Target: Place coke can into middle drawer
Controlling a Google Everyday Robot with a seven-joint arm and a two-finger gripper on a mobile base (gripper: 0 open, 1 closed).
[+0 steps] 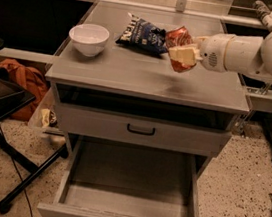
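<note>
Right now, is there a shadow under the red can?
In the camera view, yes: a soft dark shadow lies on the cabinet top just below the coke can, which the gripper holds up over the top's right side; the gap beneath the top is darkest.

Smooth plastic hand (186, 55) above matt grey cabinet top (130, 75) grips glossy coke can (178, 37).

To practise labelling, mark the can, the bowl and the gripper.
can (178, 35): camera view, its upper red side.
bowl (87, 48): camera view, its outer front wall.
gripper (183, 55): camera view, between fingertips, shut on the can above the cabinet top (130, 74).
</note>
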